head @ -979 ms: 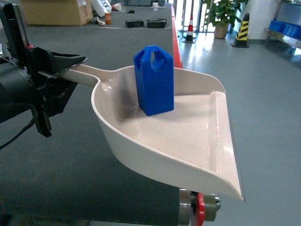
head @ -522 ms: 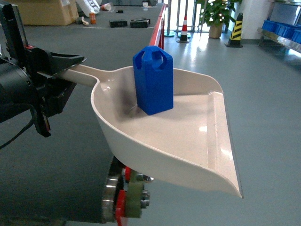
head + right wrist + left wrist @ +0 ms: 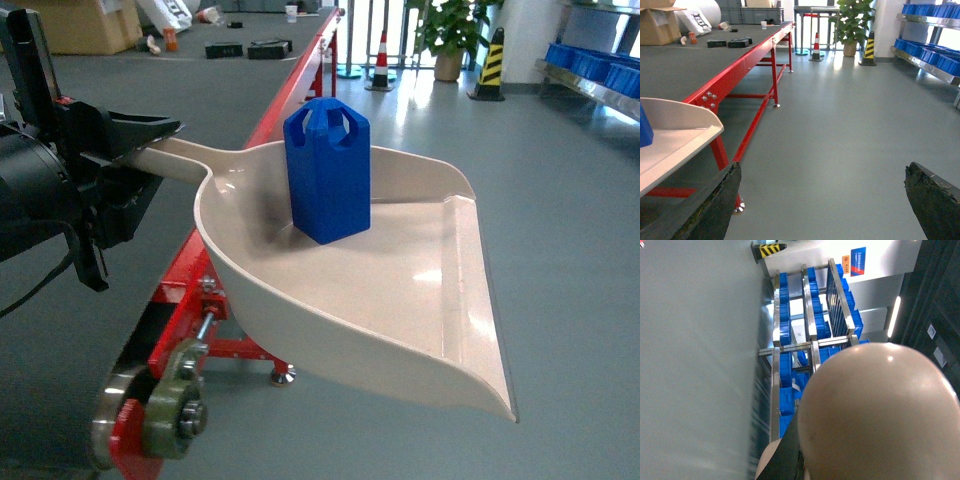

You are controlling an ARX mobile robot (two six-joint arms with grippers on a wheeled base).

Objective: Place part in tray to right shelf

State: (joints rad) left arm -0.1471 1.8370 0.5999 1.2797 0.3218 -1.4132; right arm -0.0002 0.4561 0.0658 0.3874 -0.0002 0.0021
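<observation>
My left claw (image 3: 135, 150) clenches the tray (image 3: 420, 290) handle; the part (image 3: 328, 172) stands upright inside. My right claw (image 3: 822, 200) gapes over grey floor (image 3: 840, 125) beside a red-framed conveyor table (image 3: 700, 60).

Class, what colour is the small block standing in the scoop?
Bright blue. The block shows best in the head view, upright in the cream scoop.

part (image 3: 327, 170) upright in tray (image 3: 420, 300) | conveyor (image 3: 240, 130) left, behind
</observation>
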